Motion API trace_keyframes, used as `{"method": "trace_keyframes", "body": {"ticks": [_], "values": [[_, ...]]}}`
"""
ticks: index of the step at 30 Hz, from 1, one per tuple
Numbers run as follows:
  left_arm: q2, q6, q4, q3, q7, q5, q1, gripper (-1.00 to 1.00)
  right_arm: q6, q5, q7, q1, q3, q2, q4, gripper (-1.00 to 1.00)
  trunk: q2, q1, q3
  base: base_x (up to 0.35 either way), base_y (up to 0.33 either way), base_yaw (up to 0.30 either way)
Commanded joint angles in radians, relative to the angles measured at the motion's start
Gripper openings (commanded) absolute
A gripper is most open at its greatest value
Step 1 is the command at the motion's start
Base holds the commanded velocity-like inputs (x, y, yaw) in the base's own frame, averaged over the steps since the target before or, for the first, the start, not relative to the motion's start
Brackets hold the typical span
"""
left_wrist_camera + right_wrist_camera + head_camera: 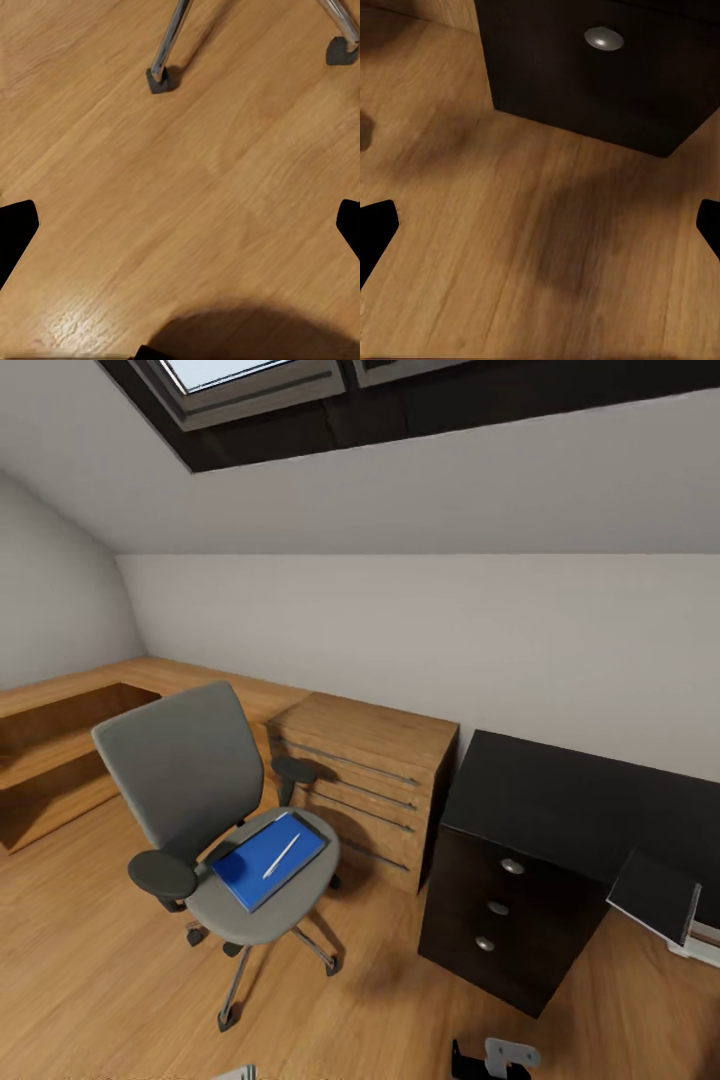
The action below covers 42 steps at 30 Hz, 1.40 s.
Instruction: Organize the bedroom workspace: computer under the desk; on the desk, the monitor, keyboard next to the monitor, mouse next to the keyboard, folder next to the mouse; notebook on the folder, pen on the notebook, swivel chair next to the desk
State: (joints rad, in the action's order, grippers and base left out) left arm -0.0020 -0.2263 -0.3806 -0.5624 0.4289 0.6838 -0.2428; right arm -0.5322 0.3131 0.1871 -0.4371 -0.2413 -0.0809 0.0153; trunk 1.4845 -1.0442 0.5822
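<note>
The grey swivel chair (190, 780) stands on the wood floor left of the desk (580, 800), about a chair's width away. A blue folder (262, 866) lies on its seat with the pale pen (282, 855) on top. Two of the chair's metal legs and castors (161, 77) show over the floor in the left wrist view, beyond my open left gripper (180, 232). My right gripper (540, 232) is open too, low over the floor in front of the desk's black drawer unit (607, 82). Notebook, keyboard, mouse and computer are out of view.
A light-wood drawer chest (365, 780) stands between chair and desk, and low wooden shelving (60, 750) runs along the left wall. A dark flat panel with a pale edge (655, 895) sits low at the right edge; I cannot tell what it is. The ceiling slopes down overhead.
</note>
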Motion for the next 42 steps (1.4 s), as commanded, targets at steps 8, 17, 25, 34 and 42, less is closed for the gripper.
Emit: {"method": "trace_keyframes", "body": {"ticks": [8,17,25,34,42], "values": [[0.001,-0.005,0.0,-0.008,0.005,0.01,-0.001,1.0,-0.003,0.003,0.005,-0.002,-0.009,0.0,0.002,1.0,0.001,0.0,0.012,0.0,0.248,0.139],[0.001,-0.005,0.0,-0.008,0.005,0.01,-0.001,1.0,-0.02,0.003,0.005,-0.001,-0.009,-0.001,0.002,1.0,0.001,0.0,0.025,0.0,0.052,0.148],[0.001,-0.005,0.0,-0.008,0.005,0.01,-0.001,1.0,-0.038,0.004,0.005,-0.001,-0.007,-0.005,0.005,1.0,0.001,0.0,0.032,0.0,0.0,0.213],[0.001,-0.005,0.0,-0.008,0.005,0.01,-0.001,1.0,-0.038,0.004,0.005,-0.001,-0.007,-0.005,0.004,1.0,0.001,0.0,0.037,0.0,0.0,0.249],[0.002,-0.005,0.0,-0.008,0.005,0.011,-0.001,1.0,-0.038,0.003,0.006,0.0,-0.007,-0.005,0.005,1.0,0.001,0.0,0.041,-0.002,0.014,0.253]]}}
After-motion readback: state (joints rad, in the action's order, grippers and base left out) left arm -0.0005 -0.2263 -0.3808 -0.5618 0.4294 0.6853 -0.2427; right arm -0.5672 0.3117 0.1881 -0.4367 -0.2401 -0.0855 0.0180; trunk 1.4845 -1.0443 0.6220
